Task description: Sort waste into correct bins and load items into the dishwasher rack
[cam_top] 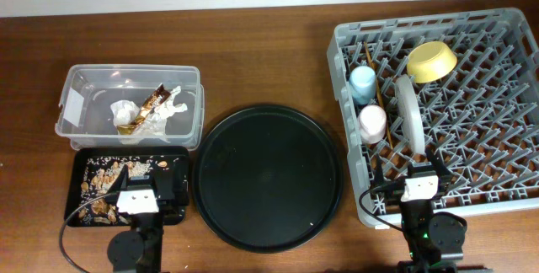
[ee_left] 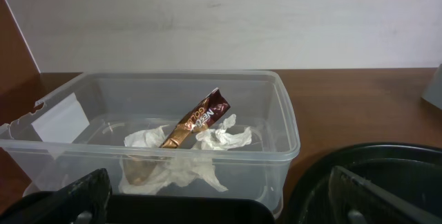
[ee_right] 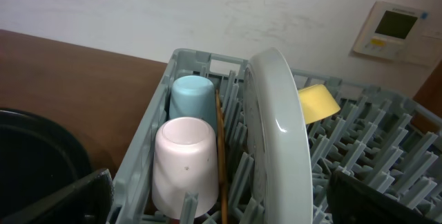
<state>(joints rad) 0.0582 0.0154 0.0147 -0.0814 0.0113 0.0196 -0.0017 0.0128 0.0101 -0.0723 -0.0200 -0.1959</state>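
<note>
Fingers (ee_left: 86, 198) of the left gripper (cam_top: 145, 184) are spread wide apart and hold nothing. The right gripper (cam_top: 423, 172) has its fingers (ee_right: 387, 200) spread wide too, with nothing in them.

The left gripper hangs over the near part of the small black tray (cam_top: 80, 168). The right gripper sits at the near edge of the grey rack (cam_top: 505, 29).

One big round black tray (cam_top: 268, 176) lies in the middle. Its left edge is just beside the clear tub (cam_top: 76, 83) and the small black tray. Its right edge is near the rack, with a thin gap of table (cam_top: 253, 54) between. A wide strip of brown table runs along the far side.

In the tub lie one shiny candy wrapper (ee_left: 197, 117) and crumpled white napkin (cam_top: 126, 111) paper. I cannot count the lumps for sure. Beige food scraps (cam_top: 105, 176) are spread in the small black tray, too many bits to count.

The rack holds one blue cup (cam_top: 363, 83) and one pink cup (cam_top: 371, 123) by its left wall. The chopsticks (ee_right: 219, 155) lie between the cups and one plate (cam_top: 407, 113), which stands on its edge. I cannot tell the sticks apart. One yellow bowl (cam_top: 432, 61) is tipped at the far side.
</note>
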